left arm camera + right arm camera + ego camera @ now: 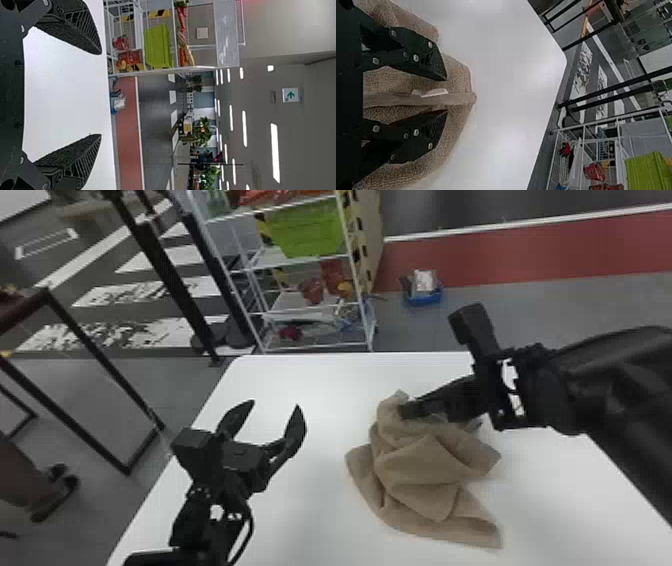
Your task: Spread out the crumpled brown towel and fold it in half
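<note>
Head view: left gripper [276, 404], fingers spread, hovers between the white tabletop [155, 500]'s left edge and brown towel [425, 475]; right gripper [404, 411]'s parted fingers straddle a fold.

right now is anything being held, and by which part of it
Nothing is held: the right tool is open around a fold of the brown towel, not closed on it, and the left tool is open and empty.

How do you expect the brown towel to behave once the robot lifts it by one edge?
The brown towel will probably hang floppy, since it lies in soft, loose folds. Its visible weave suggests a cloth that grips rather than slides. Being so bunched up, it may well come up as a lump instead of opening flat.
</note>
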Robot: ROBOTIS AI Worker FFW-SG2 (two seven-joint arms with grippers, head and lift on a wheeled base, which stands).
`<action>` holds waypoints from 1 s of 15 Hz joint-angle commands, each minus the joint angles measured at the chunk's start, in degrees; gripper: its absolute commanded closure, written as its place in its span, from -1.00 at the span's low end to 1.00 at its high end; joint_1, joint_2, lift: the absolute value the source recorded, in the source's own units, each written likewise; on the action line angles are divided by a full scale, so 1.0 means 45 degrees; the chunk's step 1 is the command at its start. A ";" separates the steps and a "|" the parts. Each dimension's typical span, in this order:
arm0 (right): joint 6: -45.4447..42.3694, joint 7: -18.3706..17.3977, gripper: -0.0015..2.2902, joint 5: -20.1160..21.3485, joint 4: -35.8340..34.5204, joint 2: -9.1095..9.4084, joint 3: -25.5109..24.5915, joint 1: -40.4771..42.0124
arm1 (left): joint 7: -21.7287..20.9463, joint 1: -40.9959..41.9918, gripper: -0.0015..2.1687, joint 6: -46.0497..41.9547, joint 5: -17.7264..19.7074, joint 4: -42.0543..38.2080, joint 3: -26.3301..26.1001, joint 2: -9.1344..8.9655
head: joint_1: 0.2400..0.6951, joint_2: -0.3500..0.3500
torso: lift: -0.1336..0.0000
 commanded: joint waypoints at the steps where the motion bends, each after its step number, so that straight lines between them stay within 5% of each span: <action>1: 0.0039 0.0321 -0.17 -0.0066 0.0136 0.0050 0.0000 0.0002 | 0.0000 0.0044 -0.85 -0.0009 0.0014 0.0016 0.0040 0.0000 | 1.00 1.00 | -0.85; 2: 0.0156 0.0321 0.21 -0.0066 0.0136 0.0050 0.0000 0.0002 | -0.0020 0.0064 -0.85 -0.0048 0.0033 0.0016 0.0059 0.0019 | 1.00 1.00 | -0.85; 4: 0.0156 0.0478 0.63 -0.0125 0.0058 0.0050 -0.0040 0.0099 | -0.0039 0.0122 -0.85 -0.0126 0.0111 -0.0004 0.0079 0.0019 | 1.00 1.00 | -0.85; 9: 0.0234 0.0282 0.70 0.0208 -0.1973 0.0050 -0.0313 0.1369 | -0.0059 0.0278 -0.85 -0.0243 0.0111 -0.0082 0.0137 0.0019 | 1.00 1.00 | -0.85; 15: 0.3359 0.0068 0.70 0.2063 -0.8047 0.0050 -0.0957 0.3302 | -0.0137 0.0337 -0.85 -0.0204 0.0111 -0.0082 0.0177 0.0039 | 1.00 1.00 | -0.85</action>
